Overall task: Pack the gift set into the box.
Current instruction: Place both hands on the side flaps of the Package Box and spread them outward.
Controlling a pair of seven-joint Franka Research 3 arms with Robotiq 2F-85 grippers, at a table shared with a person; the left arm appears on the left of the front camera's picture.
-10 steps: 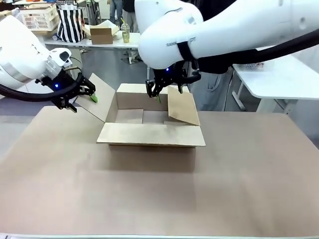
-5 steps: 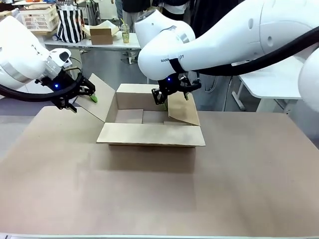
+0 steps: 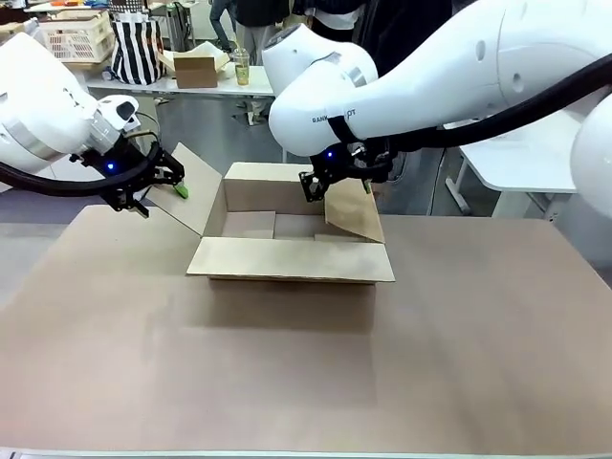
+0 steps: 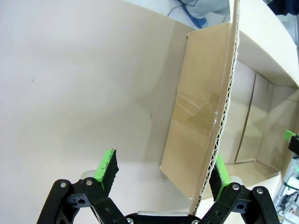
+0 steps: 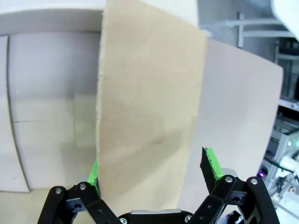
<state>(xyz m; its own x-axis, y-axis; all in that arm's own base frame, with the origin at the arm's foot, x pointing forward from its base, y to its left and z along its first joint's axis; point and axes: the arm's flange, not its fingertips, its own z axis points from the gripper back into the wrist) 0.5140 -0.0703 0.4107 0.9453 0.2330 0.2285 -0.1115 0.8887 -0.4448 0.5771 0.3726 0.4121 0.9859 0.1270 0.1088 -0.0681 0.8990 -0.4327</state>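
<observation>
The box [image 3: 287, 260] stands open in the middle of the table, its left flap spread and the right one upright, and the part of its floor that shows is bare. My left gripper [image 3: 170, 182] is open at the box's left flap [image 4: 201, 107]; in the left wrist view that flap's corrugated edge runs between the fingers, close to the right pad [image 4: 220, 173]. My right gripper [image 3: 332, 185] is open astride the upright right flap [image 5: 145, 116], which covers most of one green pad while the other pad [image 5: 211, 165] stands free. The gift set is out of view.
The brown table top [image 3: 306, 382] stretches wide in front of the box. Behind it stand a table with a small carton [image 3: 196, 65], a cup [image 3: 240, 65] and a striped bag [image 3: 134, 43]. A white table [image 3: 535, 153] stands at the far right.
My right gripper has moved from the box's back wall to the right, onto the upright right flap. The left arm and the box have stayed still.
</observation>
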